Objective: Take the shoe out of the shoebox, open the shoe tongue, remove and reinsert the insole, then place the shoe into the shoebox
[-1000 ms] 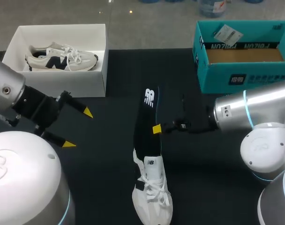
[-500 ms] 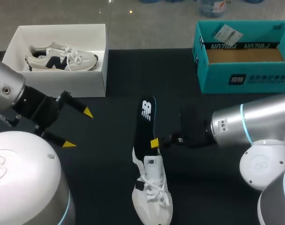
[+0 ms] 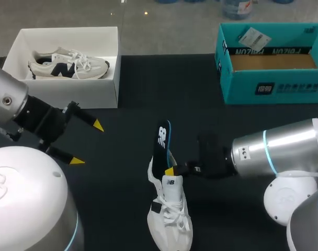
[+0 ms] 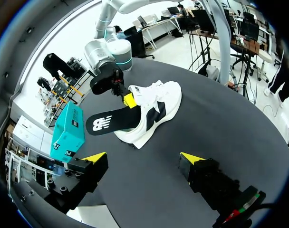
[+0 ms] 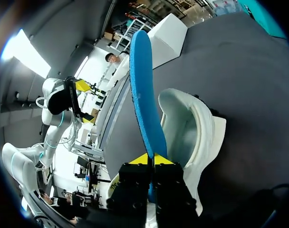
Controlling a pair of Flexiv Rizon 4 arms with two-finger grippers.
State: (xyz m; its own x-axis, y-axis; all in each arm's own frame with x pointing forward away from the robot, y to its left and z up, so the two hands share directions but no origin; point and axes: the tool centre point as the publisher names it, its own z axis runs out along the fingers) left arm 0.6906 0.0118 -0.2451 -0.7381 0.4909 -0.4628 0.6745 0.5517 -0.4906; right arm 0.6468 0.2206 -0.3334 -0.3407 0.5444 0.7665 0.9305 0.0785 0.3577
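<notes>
A white shoe [image 3: 170,215] lies on the black table near its front edge, heel end toward the middle. My right gripper [image 3: 170,171] is shut on the lower end of the insole [image 3: 161,145], which is black on top with a white logo. The insole stands tilted, its lower end at the shoe's opening. The right wrist view shows the insole's blue underside [image 5: 143,95] rising from the right gripper [image 5: 149,159], beside the shoe's open mouth [image 5: 189,128]. My left gripper [image 3: 87,143] hangs open and empty at the left, the shoe [image 4: 156,107] and insole [image 4: 111,123] well ahead of it.
A white shoebox [image 3: 70,95] at the back left holds a second white shoe [image 3: 67,64] with dark markings. A teal cardboard box [image 3: 269,89] stands at the back right.
My right gripper has carried the insole down and toward the front, bringing its lower end to the shoe's opening. The left arm has kept still.
</notes>
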